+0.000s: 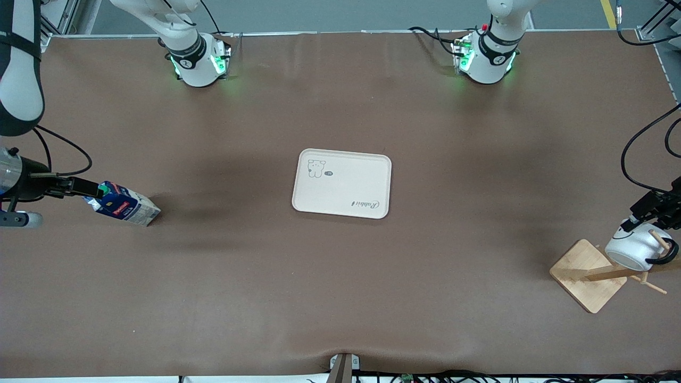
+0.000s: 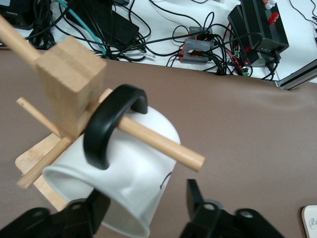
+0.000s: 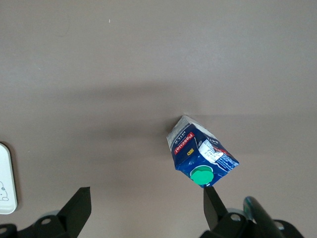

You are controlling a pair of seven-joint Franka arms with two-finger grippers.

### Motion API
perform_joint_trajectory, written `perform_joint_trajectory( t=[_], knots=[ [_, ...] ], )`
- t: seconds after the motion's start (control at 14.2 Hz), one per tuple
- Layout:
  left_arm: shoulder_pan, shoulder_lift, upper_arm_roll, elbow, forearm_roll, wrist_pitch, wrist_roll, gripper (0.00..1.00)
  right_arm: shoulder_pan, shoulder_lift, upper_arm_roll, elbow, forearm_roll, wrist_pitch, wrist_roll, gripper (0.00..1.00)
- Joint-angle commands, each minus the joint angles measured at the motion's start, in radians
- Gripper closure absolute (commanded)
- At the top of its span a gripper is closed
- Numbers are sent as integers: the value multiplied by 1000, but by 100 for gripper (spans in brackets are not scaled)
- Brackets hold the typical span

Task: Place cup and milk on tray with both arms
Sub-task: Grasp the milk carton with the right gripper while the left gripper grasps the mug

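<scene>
At the left edge of the front view the right gripper (image 1: 80,187) reaches in high, its fingers (image 3: 213,202) spread wide; one fingertip shows just beside the green cap of the milk (image 1: 125,208), nothing clamped. The carton stands upright on the brown counter (image 1: 340,282), its red band reading "Pascual". In the frame's middle lies the tray (image 1: 342,183), bare, with a bear drawing and cursive "Rabbit". At the lower right the cup (image 1: 636,248) hangs by its black handle on a peg of the wooden stand (image 1: 588,275). The left gripper (image 1: 650,206) is at its rim, fingers (image 2: 198,201) open on either side of the white wall.
</scene>
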Motion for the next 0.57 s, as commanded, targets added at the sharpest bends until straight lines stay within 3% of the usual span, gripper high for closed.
perform_joint_trajectory(
  t=[0.0,0.28,0.49],
  knots=[
    [-5,7,-7,12,-21,11,15,67,-26,48,-2,19,16,-13,17,0],
    [-26,9,-16,12,-12,19,7,100,-64,108,-4,19,20,-2,25,0],
    [-38,4,-16,14,-7,19,1,100,-95,143,-4,19,36,-2,54,0]
  ],
)
